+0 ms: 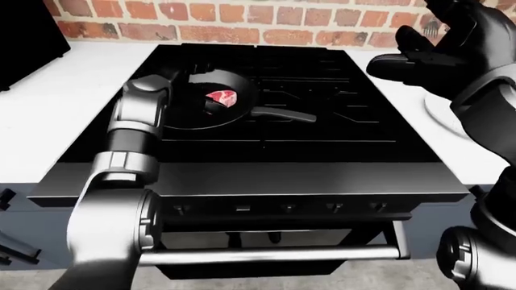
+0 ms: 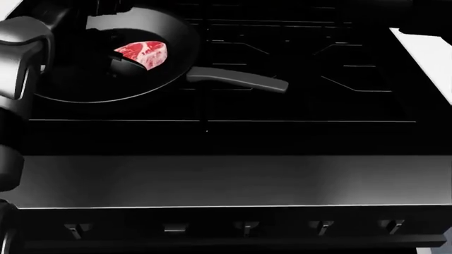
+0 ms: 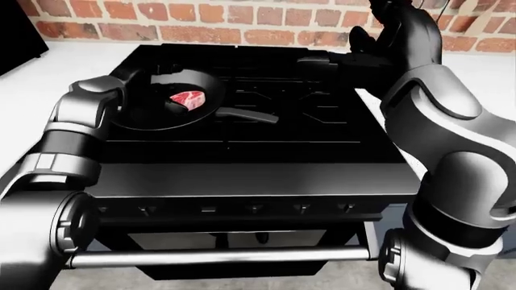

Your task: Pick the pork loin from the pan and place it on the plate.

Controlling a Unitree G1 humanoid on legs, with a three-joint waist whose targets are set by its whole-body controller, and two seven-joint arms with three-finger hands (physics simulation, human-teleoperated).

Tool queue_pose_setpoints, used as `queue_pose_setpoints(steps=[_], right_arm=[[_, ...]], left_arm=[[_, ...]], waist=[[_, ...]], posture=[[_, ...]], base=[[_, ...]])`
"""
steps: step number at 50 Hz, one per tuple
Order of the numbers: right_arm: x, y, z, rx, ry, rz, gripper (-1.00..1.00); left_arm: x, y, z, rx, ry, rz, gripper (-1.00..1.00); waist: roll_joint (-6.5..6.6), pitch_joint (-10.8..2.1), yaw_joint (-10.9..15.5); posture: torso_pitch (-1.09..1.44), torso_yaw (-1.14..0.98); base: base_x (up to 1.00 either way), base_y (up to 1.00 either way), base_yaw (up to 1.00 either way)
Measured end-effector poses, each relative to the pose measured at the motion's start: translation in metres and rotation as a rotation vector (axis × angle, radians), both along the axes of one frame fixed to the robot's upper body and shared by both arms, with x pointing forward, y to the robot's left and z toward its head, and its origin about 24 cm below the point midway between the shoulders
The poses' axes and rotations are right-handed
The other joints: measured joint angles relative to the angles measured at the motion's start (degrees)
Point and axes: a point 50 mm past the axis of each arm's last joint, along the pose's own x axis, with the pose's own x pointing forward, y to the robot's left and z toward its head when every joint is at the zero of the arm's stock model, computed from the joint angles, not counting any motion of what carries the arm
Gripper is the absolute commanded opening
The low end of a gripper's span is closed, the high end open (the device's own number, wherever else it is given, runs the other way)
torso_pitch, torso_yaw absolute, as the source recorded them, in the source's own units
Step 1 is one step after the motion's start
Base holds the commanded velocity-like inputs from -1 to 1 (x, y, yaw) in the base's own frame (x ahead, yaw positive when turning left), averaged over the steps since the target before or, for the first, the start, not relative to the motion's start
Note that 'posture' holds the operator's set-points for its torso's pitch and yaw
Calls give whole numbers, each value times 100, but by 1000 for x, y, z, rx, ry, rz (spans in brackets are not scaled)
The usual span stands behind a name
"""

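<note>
Two hands share the scene. The left hand (image 2: 106, 55), black and three-fingered, reaches into the black round frying pan (image 2: 85, 87) at upper left of the head view; whether its fingers close cannot be told against the dark pan. The red-and-white marbled pork loin (image 2: 143, 54) lies just beside them, on the pan floor. The right hand (image 1: 440, 45), fingers spread and empty, hovers at upper right above the white round plate (image 1: 442, 113). A good grasp likely needs fingers straddling the meat's edges before lifting clear of the rim.

Black stove (image 1: 266, 151), white counter (image 1: 56, 103), red brick wall (image 1: 201, 24), oven handle (image 1: 274, 257)
</note>
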Motion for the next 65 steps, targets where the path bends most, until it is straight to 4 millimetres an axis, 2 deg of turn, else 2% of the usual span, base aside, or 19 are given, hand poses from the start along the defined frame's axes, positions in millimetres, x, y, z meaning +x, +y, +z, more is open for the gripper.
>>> queue_pose_setpoints(steps=[14, 45, 54, 57, 65], right_arm=[[-2, 2, -1, -4, -2, 7, 100], [-8, 0, 12, 1, -36, 3, 100], [-10, 0, 13, 2, -42, 3, 100], [-10, 0, 13, 2, -42, 2, 100], [-10, 0, 14, 1, -43, 4, 100]], left_arm=[[3, 3, -2, 45, -33, 12, 67], [7, 0, -10, 115, -57, 22, 59], [7, 0, -11, 146, -74, 27, 52], [7, 1, -12, 156, -82, 30, 41], [7, 2, -12, 182, -101, 41, 39]], waist=[[7, -8, -5], [-6, -35, -7], [-6, -52, -8], [-5, -57, -9], [4, -66, -9]], posture=[[0, 0], [0, 0], [0, 0], [0, 0], [0, 0]], base=[[0, 0, 0], [0, 0, 0], [0, 0, 0], [0, 0, 0], [0, 0, 0]])
